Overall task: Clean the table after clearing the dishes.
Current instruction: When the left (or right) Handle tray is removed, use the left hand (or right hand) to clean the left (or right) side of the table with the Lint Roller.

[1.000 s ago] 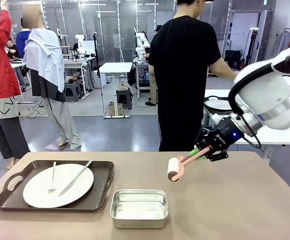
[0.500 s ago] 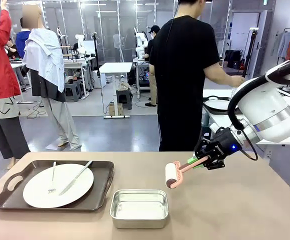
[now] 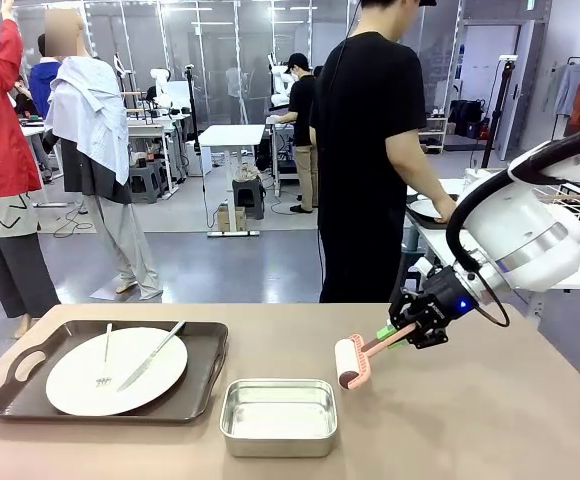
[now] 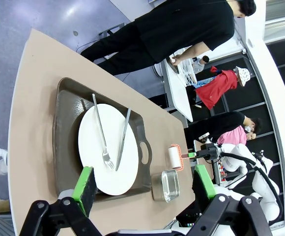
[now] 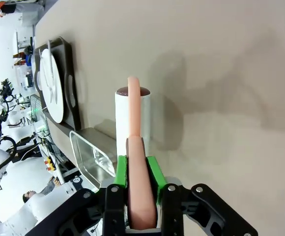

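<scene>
Your right tool point(image 3: 395, 332) is clamped on the salmon-pink plastic handle of a lint roller point(image 3: 350, 362). The handle sits straight between the green pads, and its white paper drum points toward 9 o'clock. The drum hangs low over the middle of the matte tan rectangular worktop point(image 3: 490, 420), slightly to the 3 o'clock side. I cannot tell whether it touches the surface.

Your left tool point(image 4: 145, 189) has its fingers wide apart with nothing between them, high above the 9 o'clock end.

One dark brown handled rectangular tray point(image 3: 215, 360) is still on the worktop at 9 o'clock. It carries a round white dinner plate point(image 3: 80, 385), with a silver fork point(image 3: 105, 362) and a silver knife point(image 3: 152, 355) lying loose on it. A small rectangular steel pan point(image 3: 275, 384) sits at 6 o'clock, just beside the tray and near the roller. The clearing therefore looks unfinished, and only the 3 o'clock half is free to roll.

The roller should be light, with a stiff handle and a drum that turns freely and is tacky. Your hold is at the handle's tail, far from the drum, so pressing down may lever the handle round in the pads. Keep the pressure gentle.

The plate looks breakable and the cutlery would slide if the tray tips. Take the tray by its cut-out handle and keep it level.

A person in a black top stands at 12 o'clock, turned toward a white side table.
</scene>
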Robot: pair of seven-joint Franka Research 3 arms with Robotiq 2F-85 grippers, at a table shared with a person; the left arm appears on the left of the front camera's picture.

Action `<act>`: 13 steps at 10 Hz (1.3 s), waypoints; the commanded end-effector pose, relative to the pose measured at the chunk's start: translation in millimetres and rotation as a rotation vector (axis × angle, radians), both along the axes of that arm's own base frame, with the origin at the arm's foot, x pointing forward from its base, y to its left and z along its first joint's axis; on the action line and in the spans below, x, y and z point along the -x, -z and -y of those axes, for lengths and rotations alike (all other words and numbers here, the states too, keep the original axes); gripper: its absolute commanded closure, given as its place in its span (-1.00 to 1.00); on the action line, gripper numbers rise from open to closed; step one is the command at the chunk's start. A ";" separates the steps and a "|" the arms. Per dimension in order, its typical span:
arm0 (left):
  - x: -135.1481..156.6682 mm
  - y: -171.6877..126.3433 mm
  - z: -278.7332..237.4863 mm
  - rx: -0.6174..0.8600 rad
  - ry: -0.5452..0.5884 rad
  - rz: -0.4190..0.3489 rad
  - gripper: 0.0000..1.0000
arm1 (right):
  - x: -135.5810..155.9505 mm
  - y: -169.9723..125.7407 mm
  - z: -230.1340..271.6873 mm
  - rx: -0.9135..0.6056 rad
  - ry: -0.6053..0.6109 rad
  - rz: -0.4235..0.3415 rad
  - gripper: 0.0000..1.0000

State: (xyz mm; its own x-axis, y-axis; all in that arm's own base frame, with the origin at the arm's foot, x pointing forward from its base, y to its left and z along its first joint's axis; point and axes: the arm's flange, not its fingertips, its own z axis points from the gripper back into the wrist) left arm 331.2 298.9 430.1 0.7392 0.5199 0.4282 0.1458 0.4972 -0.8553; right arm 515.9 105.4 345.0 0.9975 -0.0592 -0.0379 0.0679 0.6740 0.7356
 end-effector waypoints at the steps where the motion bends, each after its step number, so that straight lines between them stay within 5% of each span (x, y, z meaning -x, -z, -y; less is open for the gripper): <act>1: 0.3 -3.3 -2.6 0.011 0.004 0.013 -1.00 | -7.7 9.3 3.5 0.030 0.027 0.016 0.57; 4: 0.3 -3.3 -2.6 0.011 0.004 0.013 -1.00 | -1.0 22.0 15.8 0.166 0.002 0.052 0.57; 10: 0.3 -3.3 -2.6 0.011 0.004 0.013 -1.00 | 37.4 24.1 63.2 0.555 0.070 -0.011 0.57; 13: 0.3 -3.3 -2.6 0.011 0.004 0.013 -1.00 | 33.0 36.8 77.4 0.494 0.071 -0.052 0.57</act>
State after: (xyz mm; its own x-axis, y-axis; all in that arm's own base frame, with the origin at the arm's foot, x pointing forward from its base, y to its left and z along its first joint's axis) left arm 331.1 299.0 430.1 0.7390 0.5202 0.4282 0.1456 0.4973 -0.8553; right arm 496.2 42.5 377.0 0.9823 -0.1706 0.0768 0.1248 0.9033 0.4105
